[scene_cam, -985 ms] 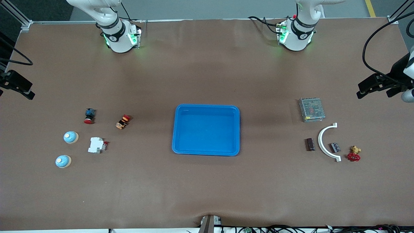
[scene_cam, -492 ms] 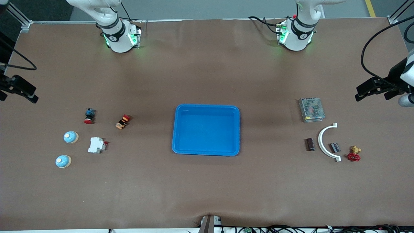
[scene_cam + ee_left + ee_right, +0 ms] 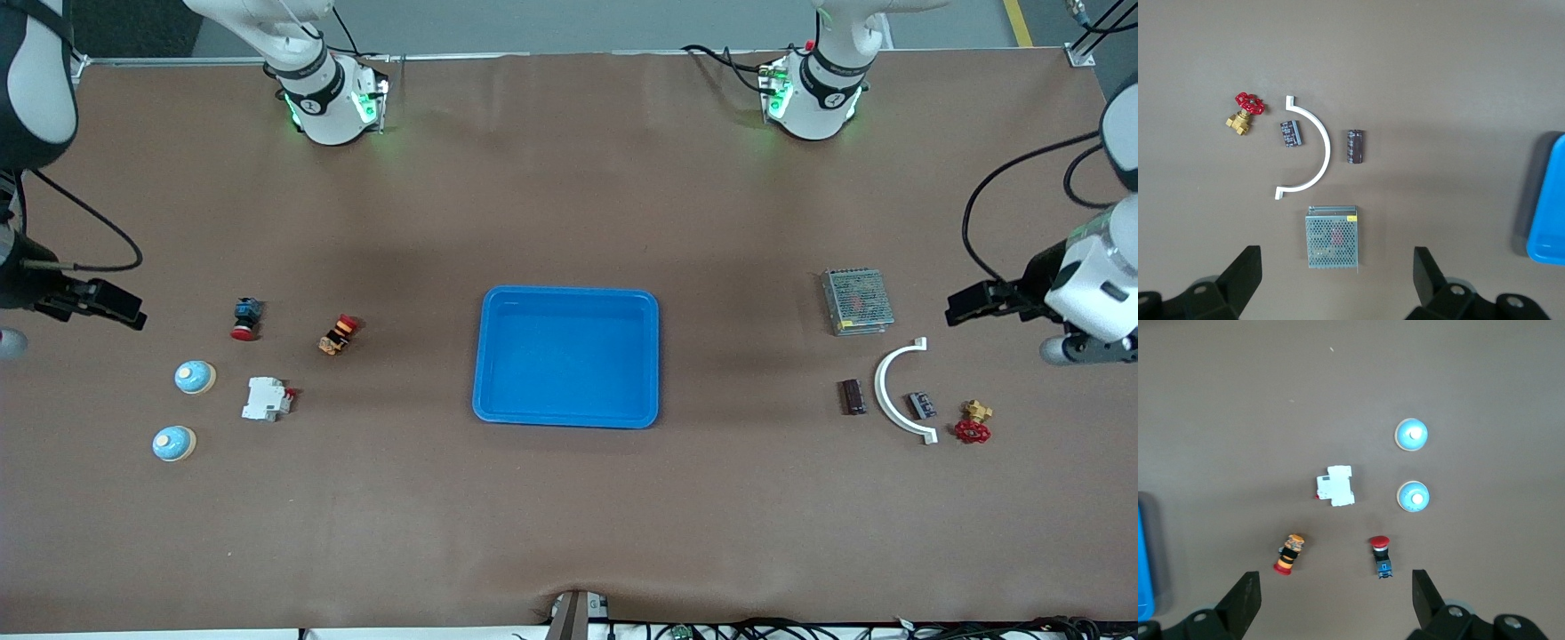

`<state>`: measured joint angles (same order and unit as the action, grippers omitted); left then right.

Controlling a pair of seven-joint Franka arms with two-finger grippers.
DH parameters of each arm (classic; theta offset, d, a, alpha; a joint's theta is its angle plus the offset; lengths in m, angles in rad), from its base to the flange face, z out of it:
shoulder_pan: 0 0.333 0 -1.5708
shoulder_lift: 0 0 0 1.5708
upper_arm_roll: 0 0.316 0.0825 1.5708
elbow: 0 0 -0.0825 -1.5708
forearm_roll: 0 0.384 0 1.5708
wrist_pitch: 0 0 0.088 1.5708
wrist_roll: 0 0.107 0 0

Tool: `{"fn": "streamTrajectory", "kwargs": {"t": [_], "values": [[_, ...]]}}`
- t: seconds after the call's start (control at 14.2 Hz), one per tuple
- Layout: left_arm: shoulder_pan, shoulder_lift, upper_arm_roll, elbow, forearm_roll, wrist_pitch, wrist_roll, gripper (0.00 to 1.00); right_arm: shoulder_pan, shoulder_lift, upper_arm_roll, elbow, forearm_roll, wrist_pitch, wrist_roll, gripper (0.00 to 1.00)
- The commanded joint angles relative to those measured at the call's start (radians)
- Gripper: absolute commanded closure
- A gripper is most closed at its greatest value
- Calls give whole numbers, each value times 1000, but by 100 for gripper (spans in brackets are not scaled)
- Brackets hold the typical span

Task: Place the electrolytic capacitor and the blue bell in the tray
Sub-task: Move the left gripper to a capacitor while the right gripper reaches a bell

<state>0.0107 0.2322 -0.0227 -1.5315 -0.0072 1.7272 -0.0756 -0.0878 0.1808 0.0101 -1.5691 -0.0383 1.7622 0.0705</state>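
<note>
The blue tray [image 3: 569, 292] lies empty at the table's middle. The electrolytic capacitor [image 3: 853, 396], a dark cylinder, lies on its side toward the left arm's end, beside a white arc; it also shows in the left wrist view [image 3: 1355, 147]. Two blue bells stand toward the right arm's end, one [image 3: 195, 377] farther from the front camera than the other [image 3: 173, 443]; both show in the right wrist view [image 3: 1411, 435] [image 3: 1413, 496]. My left gripper [image 3: 978, 304] [image 3: 1336, 280] hangs open and empty high beside the power supply. My right gripper [image 3: 98, 302] [image 3: 1336, 600] hangs open and empty high beside the push buttons.
Near the capacitor lie a metal mesh power supply [image 3: 856, 301], a white arc [image 3: 893, 391], a small black component [image 3: 920, 405] and a red-handled brass valve [image 3: 973, 424]. Near the bells lie a white breaker [image 3: 267, 399], a red-and-blue button [image 3: 245, 318] and an orange-and-red button [image 3: 338, 333].
Both grippers have moved in from the table's ends, lower in the front view. The left now hangs beside the power supply, the right beside the push buttons. No object has moved.
</note>
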Motion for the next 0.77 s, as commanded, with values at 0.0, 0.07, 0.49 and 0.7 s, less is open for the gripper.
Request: {"fn": "streamTrajectory", "kwargs": {"t": [0.0,0.07,0.49,0.7], "values": [[2,53,12,11,19,43,-3,0,-24,69,10,7,14,17,-14,0],[2,76,18,13,21,64,-1,0,-33,94,10,6,14,29,-41,0],[29,246,43,13,19,233,8,0,-104,230,10,-2,14,183,-213,0],[58,306,43,13,13,284,16,0,-154,272,10,-67,14,339,-337,0]]}}
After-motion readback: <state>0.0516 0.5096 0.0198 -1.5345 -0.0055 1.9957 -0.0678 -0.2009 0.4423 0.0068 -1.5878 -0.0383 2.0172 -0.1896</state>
